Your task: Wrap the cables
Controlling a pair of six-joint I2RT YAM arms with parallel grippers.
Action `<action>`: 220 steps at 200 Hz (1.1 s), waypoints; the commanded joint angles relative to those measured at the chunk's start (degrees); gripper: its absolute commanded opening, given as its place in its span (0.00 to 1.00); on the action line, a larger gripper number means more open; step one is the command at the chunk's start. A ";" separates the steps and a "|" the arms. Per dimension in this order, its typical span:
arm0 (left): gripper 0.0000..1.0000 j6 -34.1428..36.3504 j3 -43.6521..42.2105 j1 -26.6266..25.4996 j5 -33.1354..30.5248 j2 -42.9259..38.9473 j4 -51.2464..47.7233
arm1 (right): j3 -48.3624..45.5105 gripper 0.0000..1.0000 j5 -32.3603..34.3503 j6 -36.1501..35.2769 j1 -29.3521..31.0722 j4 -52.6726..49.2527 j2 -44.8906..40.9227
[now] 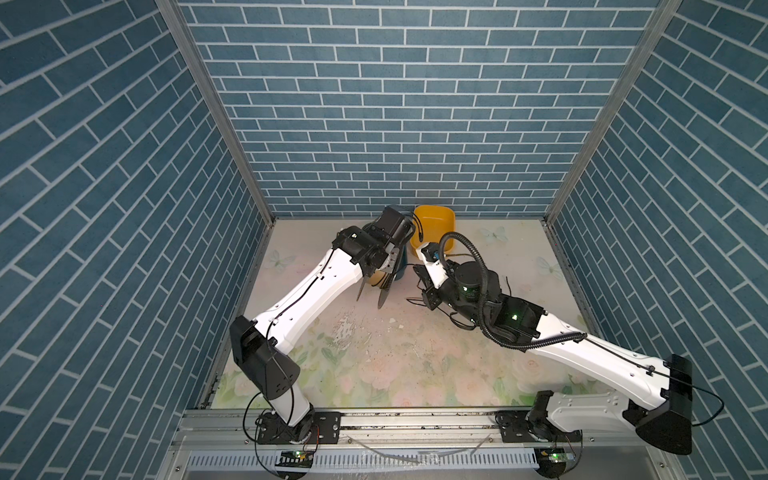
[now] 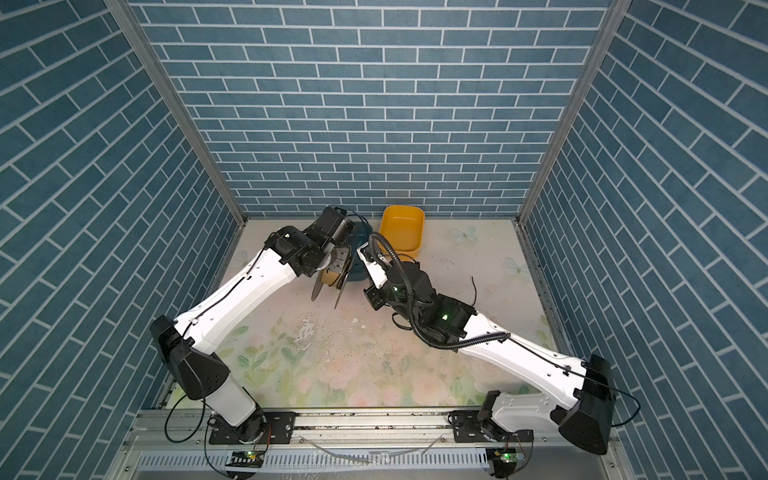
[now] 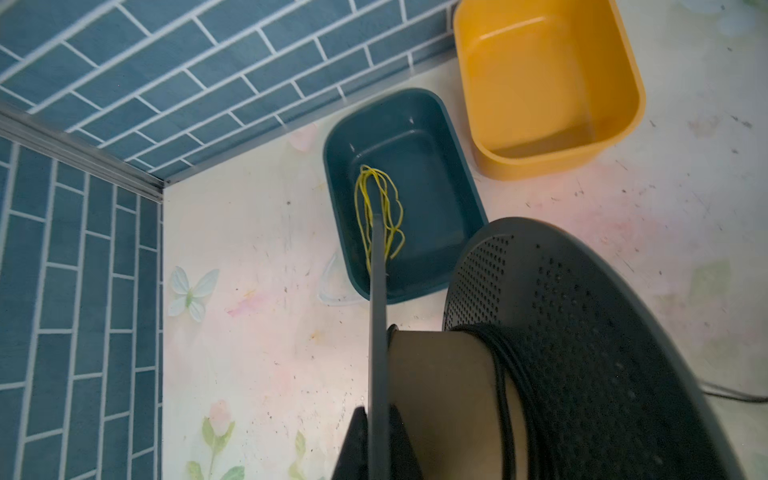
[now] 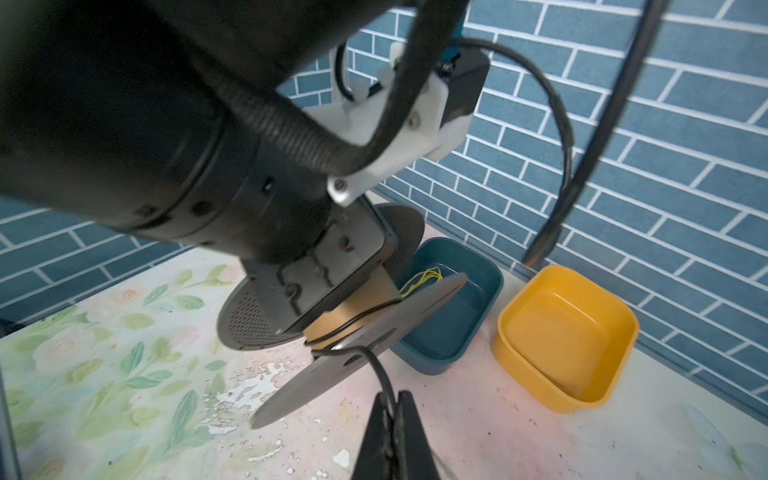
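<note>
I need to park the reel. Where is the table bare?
Bare: the table front middle between the left arm and right arm, and the far right corner beside the yellow bin. Crowded: far middle, where reel, blue bin, left gripper and right gripper meet.

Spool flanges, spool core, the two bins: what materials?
Spool flanges: probably matte dark-grey plastic; moulded rows of small holes. Spool core: tan, dull, looks like cardboard. Blue bin and yellow bin: smooth semi-gloss plastic, rounded moulded corners with soft highlights.
</note>
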 commanded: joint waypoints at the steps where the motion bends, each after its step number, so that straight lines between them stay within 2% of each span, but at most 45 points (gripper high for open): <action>1: 0.00 0.95 -0.73 -1.31 1.13 -1.35 -0.95 | 4.49 0.00 3.56 0.30 -2.67 -2.37 0.38; 74: 0.00 5.07 -3.26 -2.64 7.29 -4.53 1.76 | 6.66 0.00 0.01 5.55 -11.64 -10.84 2.92; 146: 0.00 10.97 -5.25 -2.69 15.39 -9.01 4.26 | 5.82 0.00 -5.94 8.10 -18.40 -12.13 6.68; 178: 0.00 12.14 -4.38 -2.69 15.99 -9.53 3.40 | 4.45 0.00 -9.63 8.74 -20.66 -12.08 7.68; 220: 0.00 12.28 -2.78 -2.62 17.57 -9.87 2.82 | 0.80 0.12 -19.42 8.65 -22.57 -8.82 7.51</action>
